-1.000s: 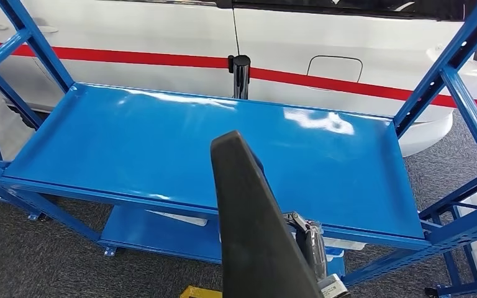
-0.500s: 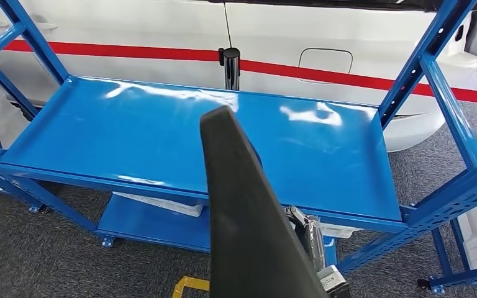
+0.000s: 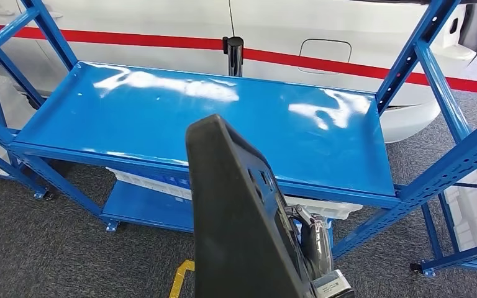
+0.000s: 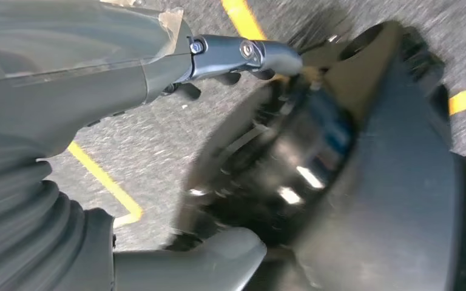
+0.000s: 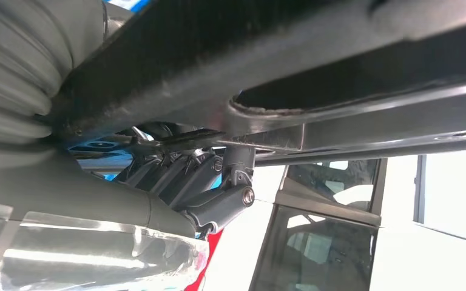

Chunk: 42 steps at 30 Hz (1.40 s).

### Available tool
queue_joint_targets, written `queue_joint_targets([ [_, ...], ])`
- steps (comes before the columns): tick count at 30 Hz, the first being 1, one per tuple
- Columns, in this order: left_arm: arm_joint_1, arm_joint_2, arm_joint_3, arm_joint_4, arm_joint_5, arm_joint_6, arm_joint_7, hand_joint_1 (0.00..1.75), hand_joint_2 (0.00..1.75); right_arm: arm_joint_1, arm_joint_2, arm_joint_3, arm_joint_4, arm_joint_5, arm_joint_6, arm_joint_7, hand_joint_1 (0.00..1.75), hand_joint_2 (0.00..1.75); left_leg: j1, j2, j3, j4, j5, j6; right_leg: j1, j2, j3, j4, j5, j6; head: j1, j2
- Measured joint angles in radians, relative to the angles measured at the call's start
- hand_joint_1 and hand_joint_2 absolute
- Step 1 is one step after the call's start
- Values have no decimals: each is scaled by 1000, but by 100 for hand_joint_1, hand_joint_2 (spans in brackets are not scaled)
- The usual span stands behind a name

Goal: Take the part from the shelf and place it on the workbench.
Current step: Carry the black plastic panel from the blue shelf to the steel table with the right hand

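The part (image 3: pixel 239 217) is gripped by the right hand (image 5: pixel 176 182), fingers closed on it. If tilted in carrying, it could slip, or be struck against the shelf (image 3: pixel 161 118).

Head view: from high, facing forward and down onto blue shelf (image 3: pixel 223 124), near. Left wrist view: close behind left hand (image 4: pixel 176 73), facing floor. Right wrist view: pressed under dark part (image 5: pixel 267 54) (shared with head view).

Shelf (image 3: pixel 161 118) glossy blue painted metal; part (image 3: pixel 236 223) matt black plastic; floor (image 3: pixel 49 248) rough grey carpet.
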Motion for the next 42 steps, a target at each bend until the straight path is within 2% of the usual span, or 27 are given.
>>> queue_joint_targets([
  [2, 1, 17, -23, 0, -25, -30, 36, 0, 175, 0, 11, -2, -1, 8, 10, 7, 175, 175, -3, -1, -15, 15, 8, -13, 4, 3, 33, -65, -12, -9, 3, 0],
  [4, 6, 30, -52, 0, -36, -33, 63, 0, 175, 1, 22, -4, -1, 14, 17, 12, 175, 175, 2, -2, -22, 21, 12, -25, -1, 4, 19, -68, -11, -25, 2, 0],
  [5, 8, 36, -64, 0, -35, -32, 69, 0, 175, 1, 27, -6, -1, 16, 19, 13, 175, 175, 6, -3, -27, 31, -4, -30, -4, 2, 13, -67, -5, -34, 2, 0],
  [7, 7, 43, -76, 0, -35, -32, 75, 0, 175, 1, 35, -9, -1, 17, 20, 14, 175, 175, 12, -5, -48, 97, -83, -39, -5, -3, 0, -67, 10, -58, -1, 0],
  [9, 7, 45, -83, 0, -35, -31, 76, 0, 175, 1, 41, -12, -2, 18, 20, 14, 175, 175, 14, -5, -73, 213, -168, -46, 4, -8, -15, -66, 25, -73, -4, 0],
  [10, 7, 46, -86, 0, -31, -27, 76, 0, 175, 2, 42, -13, -2, 19, 20, 15, 175, 175, 16, -5, -77, 261, -182, -49, 7, -10, -23, -65, 32, -75, -4, 0],
  [12, 7, 47, -89, 0, -8, -3, 73, 0, 175, 5, 43, -15, -3, 22, 17, 16, 175, 175, 19, -5, -46, 269, -145, -52, 11, -11, -38, -60, 45, -73, -4, 0],
  [14, 7, 46, -80, 0, 46, 45, 61, 0, 175, 14, 45, -17, -10, 30, 7, 19, 175, 175, 23, -8, 40, 161, -96, -53, 13, -10, -52, -54, 54, -67, -5, 0],
  [16, 7, 44, -52, 0, 114, 102, 40, 0, 175, 27, 47, -18, -22, 37, -6, 21, 175, 175, 21, -17, 106, 56, -89, -49, 15, -11, -61, -50, 63, -54, -4, 0],
  [17, 6, 42, -33, 0, 146, 129, 29, 0, 175, 31, 47, -17, -27, 38, -9, 21, 175, 175, 17, -21, 114, 34, -94, -46, 16, -11, -66, -49, 70, -46, -3, 0],
  [19, 3, 37, 5, -1, 195, 171, 6, 0, 175, 32, 46, -15, -30, 28, 0, 17, 175, 175, 11, -19, 105, 16, -87, -33, 14, -11, -78, -47, 82, -30, -2, 0],
  [20, 0, 33, 25, -1, 213, 192, -7, 0, 175, 31, 43, -13, -28, 20, 8, 12, 175, 175, 9, -16, 98, 6, -80, -22, 14, -10, -89, -39, 74, -28, -2, 0],
  [21, -2, 29, 43, -1, 227, 215, -22, 0, 175, 28, 38, -9, -24, 10, 16, 4, 175, 175, 8, -12, 89, -4, -71, -8, 15, -9, -106, -15, 49, -31, 0, 0],
  [23, -5, 20, 74, -2, 253, 272, -51, 0, 175, 21, 23, 0, -9, -9, 21, -13, 175, 175, 3, -7, 65, -11, -49, 14, 15, -6, -141, 77, -31, -48, 5, 0],
  [24, -5, 18, 88, -2, 265, 300, -60, 0, 175, 19, 14, 5, 0, -16, 19, -20, 175, 175, -1, -6, 50, -11, -38, 20, 15, -5, -154, 136, -67, -54, 8, 0],
  [25, -5, 15, 102, -3, 275, 321, -66, 0, 175, 18, 7, 9, 9, -21, 17, -25, 175, 175, -4, -5, 36, -10, -27, 21, 16, -5, -158, 185, -82, -53, 10, 0],
  [27, -5, 11, 126, -3, 289, 344, -71, 0, 175, 17, -6, 16, 22, -26, 15, -30, 175, 175, -9, -3, 5, -9, -3, 21, 17, -5, -133, 213, -54, -37, 12, 0],
  [29, -5, 9, 147, -3, 308, 365, -69, 0, 175, 15, -14, 21, 30, -27, 12, -30, 175, 175, -12, -3, -26, -5, 20, 17, 18, -5, -50, 120, -5, -25, 12, 0],
  [31, -6, 7, 174, -4, 342, 406, -60, 0, 175, 11, -20, 27, 34, -29, 3, -31, 175, 175, -15, -3, -46, 4, 39, 8, 24, -5, 51, -34, -13, -33, 11, 0],
  [32, -6, 5, 191, -6, 360, 427, -55, 0, 175, 8, -23, 31, 36, -31, -2, -32, 175, 175, -16, -2, -51, 6, 49, 3, 28, -4, 80, -86, -27, -40, 11, 0],
  [34, -7, 3, 221, -8, 380, 455, -49, 0, 175, 5, -28, 37, 41, -35, -12, -38, 175, 175, -14, -2, -56, 6, 65, -7, 29, -3, 82, -113, -31, -53, 11, 0],
  [35, -7, 2, 232, -9, 383, 462, -48, 0, 175, 4, -30, 39, 44, -37, -15, -43, 175, 175, -11, -4, -60, 11, 58, -12, 26, -4, 75, -112, -22, -60, 10, 0],
  [36, -7, 2, 241, -9, 384, 466, -47, 0, 175, 3, -32, 42, 48, -41, -17, -50, 175, 175, -7, -6, -67, 27, 31, -18, 22, -6, 66, -111, -12, -71, 8, 0],
  [39, -6, -1, 253, -9, 382, 472, -35, 0, 175, -1, -37, 56, 60, -55, -19, -72, 175, 175, 3, -11, -99, 173, -126, -35, 24, -13, 31, -111, 22, -94, 4, 0],
  [40, -6, -2, 255, -9, 382, 472, -30, 0, 175, -3, -38, 60, 65, -58, -20, -77, 175, 175, 7, -12, -104, 232, -154, -40, 26, -14, 18, -110, 33, -96, 3, 0],
  [41, -6, -2, 257, -9, 382, 473, -26, 0, 175, -4, -39, 65, 70, -60, -20, -81, 175, 175, 11, -12, -102, 276, -154, -44, 28, -14, 4, -107, 45, -95, 4, 0],
  [42, -7, -3, 261, -9, 385, 473, -23, 0, 175, -6, -40, 69, 75, -61, -20, -84, 175, 175, 15, -12, -88, 292, -130, -46, 30, -15, -11, -104, 55, -93, 3, 0],
])
